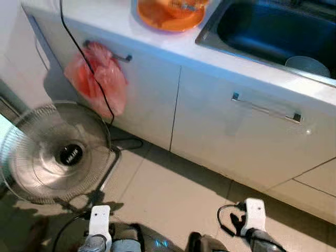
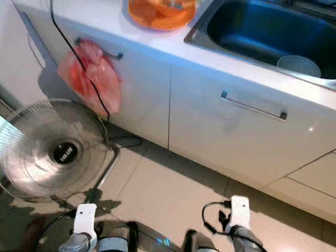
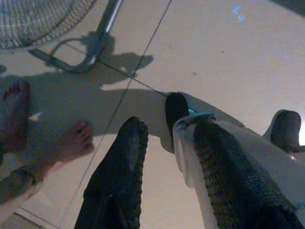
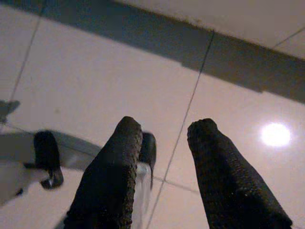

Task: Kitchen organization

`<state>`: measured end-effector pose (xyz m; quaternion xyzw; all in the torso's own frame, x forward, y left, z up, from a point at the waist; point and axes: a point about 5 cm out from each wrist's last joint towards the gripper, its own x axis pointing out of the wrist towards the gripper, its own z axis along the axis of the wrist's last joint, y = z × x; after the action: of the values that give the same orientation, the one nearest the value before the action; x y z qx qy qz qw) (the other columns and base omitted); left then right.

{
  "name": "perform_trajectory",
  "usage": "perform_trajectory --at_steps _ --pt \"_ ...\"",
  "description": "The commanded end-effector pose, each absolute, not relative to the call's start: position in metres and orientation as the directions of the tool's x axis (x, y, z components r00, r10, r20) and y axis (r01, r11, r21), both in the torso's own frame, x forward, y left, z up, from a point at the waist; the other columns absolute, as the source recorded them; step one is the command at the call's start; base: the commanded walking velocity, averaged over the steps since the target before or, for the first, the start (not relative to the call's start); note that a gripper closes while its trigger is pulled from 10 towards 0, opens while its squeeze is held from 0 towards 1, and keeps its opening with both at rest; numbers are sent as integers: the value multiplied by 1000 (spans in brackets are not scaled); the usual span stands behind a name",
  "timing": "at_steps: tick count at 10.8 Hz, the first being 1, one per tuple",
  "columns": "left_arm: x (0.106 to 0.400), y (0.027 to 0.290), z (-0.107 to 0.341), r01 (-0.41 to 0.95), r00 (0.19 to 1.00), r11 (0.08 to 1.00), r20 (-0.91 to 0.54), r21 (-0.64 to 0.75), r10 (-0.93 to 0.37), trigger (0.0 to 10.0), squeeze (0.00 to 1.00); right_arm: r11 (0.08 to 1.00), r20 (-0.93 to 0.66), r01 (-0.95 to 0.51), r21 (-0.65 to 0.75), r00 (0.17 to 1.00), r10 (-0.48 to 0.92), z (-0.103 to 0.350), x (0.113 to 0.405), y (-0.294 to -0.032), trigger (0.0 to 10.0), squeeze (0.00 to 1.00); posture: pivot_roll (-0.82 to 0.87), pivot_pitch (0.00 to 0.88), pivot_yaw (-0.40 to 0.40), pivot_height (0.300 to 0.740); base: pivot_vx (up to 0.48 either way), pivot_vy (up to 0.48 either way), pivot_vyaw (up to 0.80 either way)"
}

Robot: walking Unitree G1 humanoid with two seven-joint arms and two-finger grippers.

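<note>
A white kitchen counter [image 1: 105, 21] runs across the top of the head views. On it sits an orange bowl [image 1: 170, 11] on an orange plate. To its right is a dark steel sink [image 1: 273, 31] with a grey bowl [image 1: 307, 65] inside. Both arms hang low by my legs, over the tiled floor. My left gripper [image 3: 169, 143] is open with nothing between its fingers. My right gripper [image 4: 162, 138] is open too, pointing at the floor tiles.
A red plastic bag [image 1: 100, 79] hangs from a cabinet handle, with a black cable [image 1: 84, 52] running down past it. A floor fan [image 1: 55, 152] stands at the left. A person's bare feet [image 3: 71, 143] are on the tiles near the fan's base. A cabinet handle [image 1: 268, 109] is under the sink.
</note>
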<state>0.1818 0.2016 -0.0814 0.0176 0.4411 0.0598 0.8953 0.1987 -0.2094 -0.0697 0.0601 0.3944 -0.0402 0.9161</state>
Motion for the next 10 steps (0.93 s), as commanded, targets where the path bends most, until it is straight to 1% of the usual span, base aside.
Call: perform_trajectory --at_steps 1,2,4,6,8,10 --pt "181 198 -83 -70 588 994 -802 82 108 10000 0 984 -740 160 82 671 -47 -71 197 -213 10000 0 90 83 -3 740 0 0 0" --pt "191 194 -79 -61 603 995 -792 77 98 10000 0 981 -729 169 91 682 -50 -67 204 -212 10000 0 86 47 -4 740 0 0 0" --pt "202 190 -74 -61 620 996 -779 66 90 10000 0 980 -727 173 95 684 -50 -66 206 -214 10000 0 87 5 -9 740 0 0 0" --pt "205 186 -73 -58 626 997 -776 59 82 10000 0 979 -729 183 94 682 -58 -66 205 -217 10000 0 88 0 -14 740 0 0 0" --pt "202 186 -75 -59 619 996 -781 60 84 10000 0 979 -733 181 91 677 -57 -67 202 -218 10000 0 92 0 -15 740 0 0 0" --pt "192 188 -79 -73 601 996 -794 60 92 10000 0 981 -741 173 89 669 -51 -69 197 -221 10000 0 104 23 -26 740 0 0 0"
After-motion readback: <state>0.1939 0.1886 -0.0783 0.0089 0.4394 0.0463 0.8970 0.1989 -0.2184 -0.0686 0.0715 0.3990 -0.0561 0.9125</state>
